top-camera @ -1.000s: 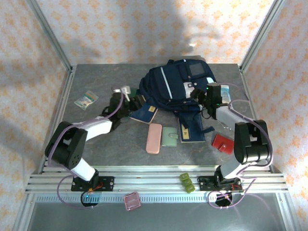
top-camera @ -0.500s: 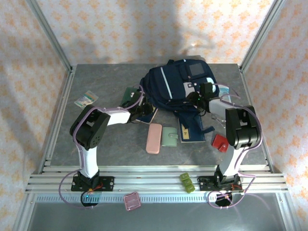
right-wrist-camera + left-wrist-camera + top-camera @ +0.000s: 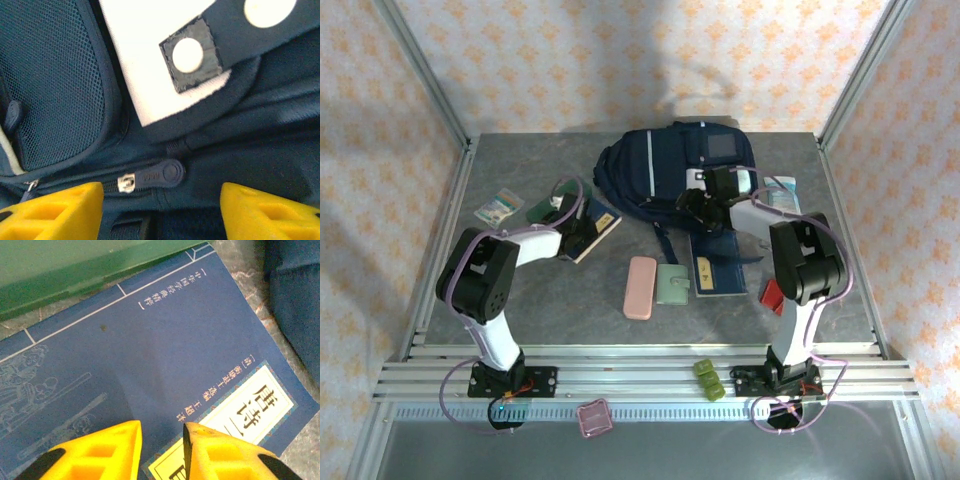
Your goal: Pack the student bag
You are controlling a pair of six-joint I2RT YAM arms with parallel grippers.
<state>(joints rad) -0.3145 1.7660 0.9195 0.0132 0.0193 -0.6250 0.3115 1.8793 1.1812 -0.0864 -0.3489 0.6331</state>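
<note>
The student bag [image 3: 660, 170], a big navy backpack with white trim, lies at the back middle of the table. My right gripper [image 3: 695, 203] is at its near front. In the right wrist view the right gripper [image 3: 162, 197] is open wide, with the bag's dark zipper pull [image 3: 152, 176] between its yellow fingertips and untouched. My left gripper [image 3: 582, 222] hovers over a navy booklet [image 3: 595, 233] left of the bag. In the left wrist view the left gripper [image 3: 162, 440] has its jaws a little apart above the booklet's cover [image 3: 165, 355], nothing between them.
A green case [image 3: 545, 210] lies beside the booklet, a packet [image 3: 498, 207] further left. In front of the bag lie a pink case [image 3: 640, 287], a green wallet [image 3: 672, 284], a second navy booklet [image 3: 718, 262] and a red item [image 3: 772, 297].
The left gripper moved left and now sits over the booklet, which lies further left. The bag shifted back and left. The right gripper moved left along the bag's front.
</note>
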